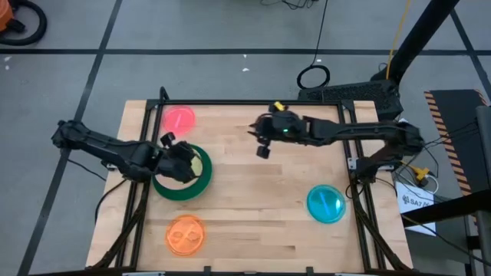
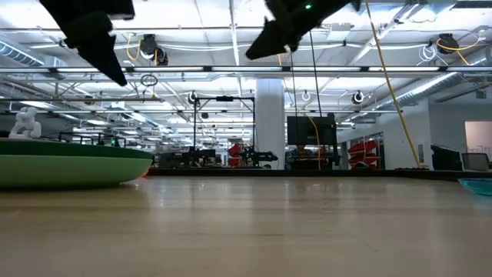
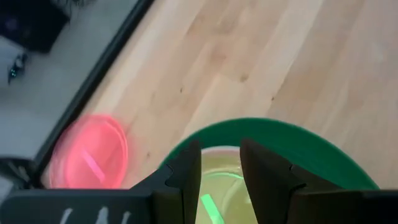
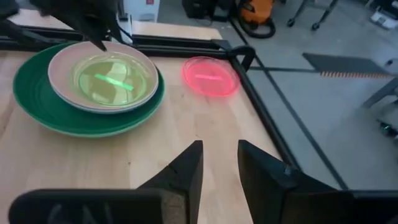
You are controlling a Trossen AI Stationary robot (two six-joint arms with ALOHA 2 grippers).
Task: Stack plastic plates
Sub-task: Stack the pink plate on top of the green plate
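A stack stands at the table's left: a large dark green plate [image 1: 181, 188] [image 4: 37, 106] [image 2: 69, 165] at the bottom, a pale-rimmed smaller plate [image 4: 62, 59] on it, and a translucent lime plate [image 4: 112, 84] [image 3: 217, 186] on top. My left gripper [image 3: 221, 180] [image 1: 178, 159] hovers open above this stack, clear of it. My right gripper [image 4: 221, 165] [image 1: 263, 144] is open in the air over the table's far middle. A red-pink plate [image 1: 179, 117] [image 4: 210, 76] [image 3: 90, 152], an orange plate [image 1: 186, 234] and a blue plate [image 1: 326, 203] each lie flat and alone on the table.
A black frame rail [image 4: 273, 124] runs along the table's edges, close to the red-pink plate at the far left corner. Bare wood [image 1: 261, 207] lies between the stack, the orange plate and the blue plate. Beyond the table is workshop floor with cables.
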